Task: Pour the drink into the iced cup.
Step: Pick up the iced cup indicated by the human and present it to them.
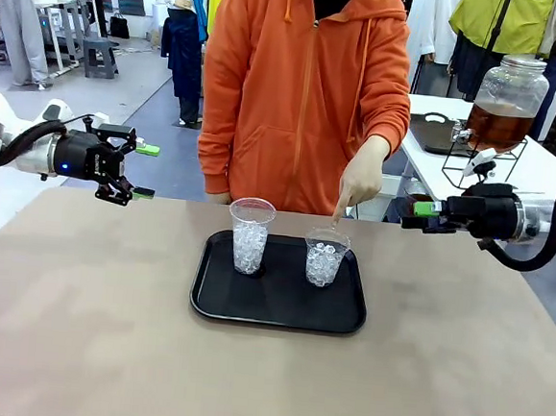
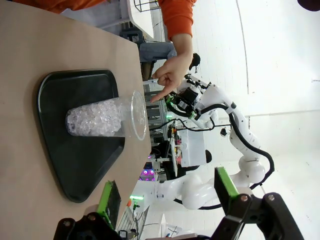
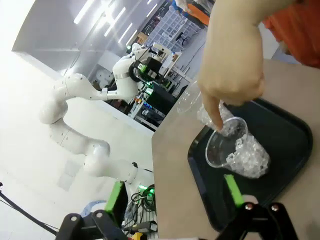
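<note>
The person's hand (image 1: 360,184) is pointing at the iced cup (image 1: 325,258) on the tray's (image 1: 279,314) right half, seemingly marking the target. The left gripper (image 1: 146,171) and right gripper (image 1: 420,216) are flanking the tray, wide open and empty; the drink (image 1: 496,127) is sitting in a jar (image 1: 512,87) beyond it.

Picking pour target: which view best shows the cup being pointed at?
Front view: the short iced cup stands whole on the tray, finger at its rim. Right wrist view: close but tilted, hand overlapping. Left wrist view: hard to make out behind the taller cup.
</note>
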Robot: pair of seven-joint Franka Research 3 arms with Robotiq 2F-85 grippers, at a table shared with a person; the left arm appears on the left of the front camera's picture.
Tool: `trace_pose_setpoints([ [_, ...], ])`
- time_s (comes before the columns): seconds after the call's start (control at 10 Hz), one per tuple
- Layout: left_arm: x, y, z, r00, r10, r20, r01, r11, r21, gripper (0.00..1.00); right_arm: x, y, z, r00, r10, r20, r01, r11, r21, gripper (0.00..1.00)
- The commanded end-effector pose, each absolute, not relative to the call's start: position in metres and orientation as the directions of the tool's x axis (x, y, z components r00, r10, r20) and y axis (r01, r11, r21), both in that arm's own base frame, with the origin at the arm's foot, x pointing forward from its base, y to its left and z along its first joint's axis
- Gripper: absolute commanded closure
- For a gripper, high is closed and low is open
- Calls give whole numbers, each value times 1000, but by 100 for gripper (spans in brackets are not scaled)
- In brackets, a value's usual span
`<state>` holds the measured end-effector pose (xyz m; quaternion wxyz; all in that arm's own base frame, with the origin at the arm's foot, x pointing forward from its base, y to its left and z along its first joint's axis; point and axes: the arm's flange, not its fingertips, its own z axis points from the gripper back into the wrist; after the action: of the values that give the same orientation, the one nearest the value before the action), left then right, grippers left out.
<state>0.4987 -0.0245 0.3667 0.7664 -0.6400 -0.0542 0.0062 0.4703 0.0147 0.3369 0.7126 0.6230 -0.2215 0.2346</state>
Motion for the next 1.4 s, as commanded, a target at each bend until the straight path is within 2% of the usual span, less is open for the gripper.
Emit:
trace_pose_setpoints([
  [0.0, 498, -24, 368, 995, 79, 68, 52, 187, -981, 0, 474, 14, 341, 795, 46, 605, -606, 115, 787, 0],
  [0.4, 498, -24, 368, 995, 79, 68, 52, 187, -981, 0, 471, 14, 337, 793, 55, 607, -609, 115, 785, 0],
  [0.6, 498, -24, 368, 995, 79, 68, 52, 187, -981, 0, 478, 20, 319, 625, 80, 776, -779, 135, 613, 0],
  [0.8, 498, -24, 368, 995, 79, 68, 52, 187, -981, 0, 477, 23, 307, 436, 104, 894, -900, 67, 431, 0],
  [1.0, 498, -24, 368, 995, 79, 68, 52, 187, -981, 0, 471, 30, 301, 277, 101, 955, -958, 99, 268, 0],
  [1.2, 498, -24, 368, 995, 79, 68, 52, 187, -981, 0, 469, 36, 296, 178, 126, 976, -983, 69, 170, 0],
  [1.3, 498, -24, 368, 995, 79, 68, 52, 187, -981, 0, 468, 40, 295, 145, 136, 980, -986, 102, 132, 0],
])
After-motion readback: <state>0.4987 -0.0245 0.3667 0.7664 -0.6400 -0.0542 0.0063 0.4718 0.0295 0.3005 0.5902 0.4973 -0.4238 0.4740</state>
